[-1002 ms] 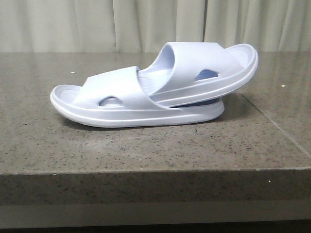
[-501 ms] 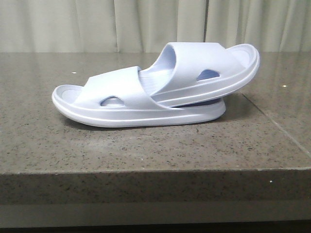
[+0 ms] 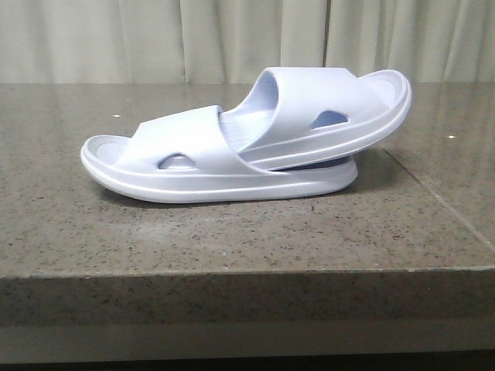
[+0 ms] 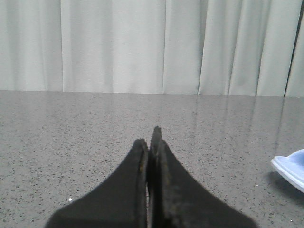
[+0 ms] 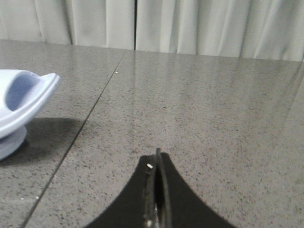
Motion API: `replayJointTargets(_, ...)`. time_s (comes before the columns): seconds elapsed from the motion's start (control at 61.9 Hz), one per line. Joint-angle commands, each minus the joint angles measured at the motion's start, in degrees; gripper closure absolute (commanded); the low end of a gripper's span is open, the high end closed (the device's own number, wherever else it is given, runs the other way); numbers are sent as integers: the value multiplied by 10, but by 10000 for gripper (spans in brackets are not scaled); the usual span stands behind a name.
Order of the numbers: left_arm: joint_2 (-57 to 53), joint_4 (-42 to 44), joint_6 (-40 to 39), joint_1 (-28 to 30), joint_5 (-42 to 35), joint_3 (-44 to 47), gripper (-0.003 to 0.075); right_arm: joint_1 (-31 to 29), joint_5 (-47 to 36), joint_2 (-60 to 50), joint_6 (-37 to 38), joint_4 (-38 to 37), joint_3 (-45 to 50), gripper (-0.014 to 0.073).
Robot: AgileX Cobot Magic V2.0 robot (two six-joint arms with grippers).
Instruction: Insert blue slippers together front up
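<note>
Two pale blue slippers lie nested on the stone table. The lower slipper (image 3: 186, 166) rests flat on its sole, its rounded end to the left. The upper slipper (image 3: 332, 112) is pushed under the lower one's strap and tilts up to the right. No gripper shows in the front view. In the left wrist view my left gripper (image 4: 151, 137) is shut and empty over bare table, with the tip of one slipper (image 4: 290, 167) off to one side. My right gripper (image 5: 156, 159) is likewise shut and empty, and the slippers' ends (image 5: 21, 102) lie apart from it.
The speckled grey-brown stone table (image 3: 232, 239) has its front edge near the camera and a seam line (image 3: 433, 193) running diagonally on the right. Pale curtains (image 3: 232, 39) hang behind the table.
</note>
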Motion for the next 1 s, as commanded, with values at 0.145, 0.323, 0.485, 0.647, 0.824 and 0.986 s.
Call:
replayJointTargets(0.145, -10, -1, -1, -4, -50, 3, 741, -4, -103, -49, -3, -5, 66, 662)
replayJointTargets(0.323, -10, -1, -1, -4, -50, 3, 741, -4, -112, -49, -3, -5, 74, 662)
replayJointTargets(0.485, -10, -1, -1, -4, -50, 3, 741, -4, -115, -48, -3, -5, 74, 662)
replayJointTargets(0.647, -10, -1, -1, -4, -50, 3, 741, -4, -120, -48, -3, -4, 74, 662)
replayJointTargets(0.824, -10, -1, -1, -4, -50, 3, 741, -4, -139, -48, 20, -13, 74, 662)
replayJointTargets(0.986, -10, -1, -1, -4, -50, 3, 741, -4, -159, -48, 72, -69, 74, 662)
